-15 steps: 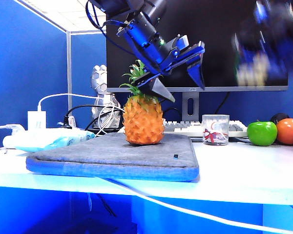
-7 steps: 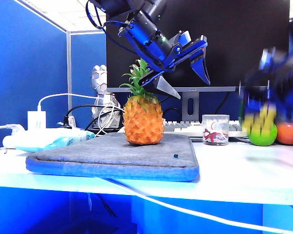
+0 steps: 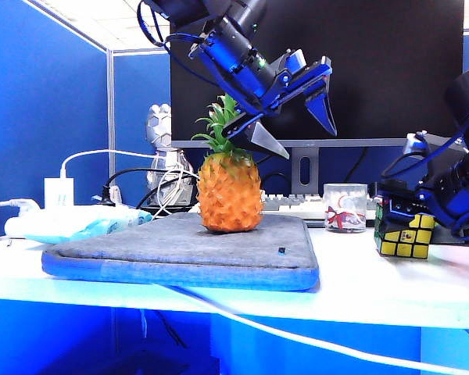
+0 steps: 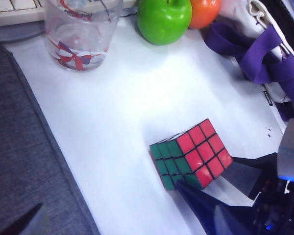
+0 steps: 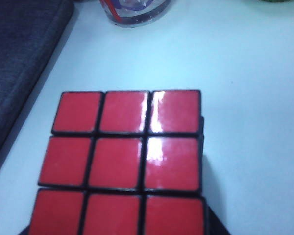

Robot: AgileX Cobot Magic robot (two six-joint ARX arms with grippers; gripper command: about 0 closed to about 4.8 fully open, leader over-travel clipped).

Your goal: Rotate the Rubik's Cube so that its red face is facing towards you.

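Right gripper sits at the exterior view's right edge, its arm cut off, a finger in front of the Rubik's Cube; the right wrist view crops the red face, and the left gripper shows only dark tips

An office cubicle: blue partition walls enclose a white counter that carries a dark monitor on a stand, a keyboard near the far edge, and a power strip with tangled cables at the far left corner.
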